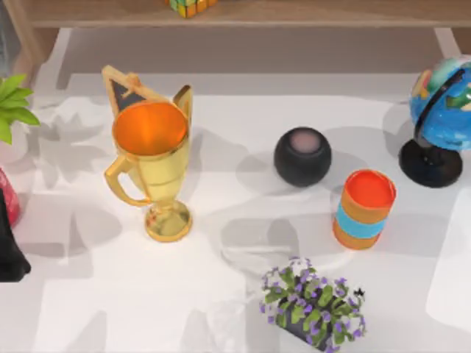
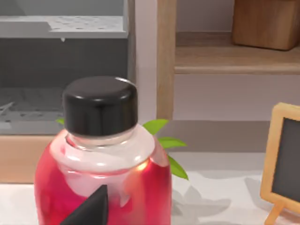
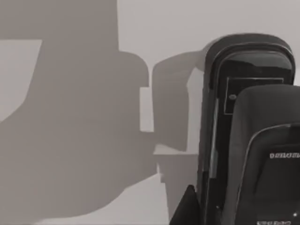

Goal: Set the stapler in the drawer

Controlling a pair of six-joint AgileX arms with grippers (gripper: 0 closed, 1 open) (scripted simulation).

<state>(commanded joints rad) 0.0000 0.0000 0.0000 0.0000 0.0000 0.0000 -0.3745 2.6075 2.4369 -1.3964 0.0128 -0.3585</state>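
Stapler (image 3: 248,136) black, glossy, rounded end; seemingly close under right wrist camera.

The table holds one gold trophy (image 1: 151,173), and counted around it are one small chalkboard (image 1: 132,92) just behind, one round black speaker (image 1: 302,156), one orange-and-blue cup (image 1: 364,209), one globe (image 1: 443,118) and one flowering plant (image 1: 313,307). Left of the trophy stand one leafy green plant (image 1: 13,103) and one red bottle (image 2: 105,173). One black stapler (image 3: 248,131) lies on a pale surface in the right wrist view.
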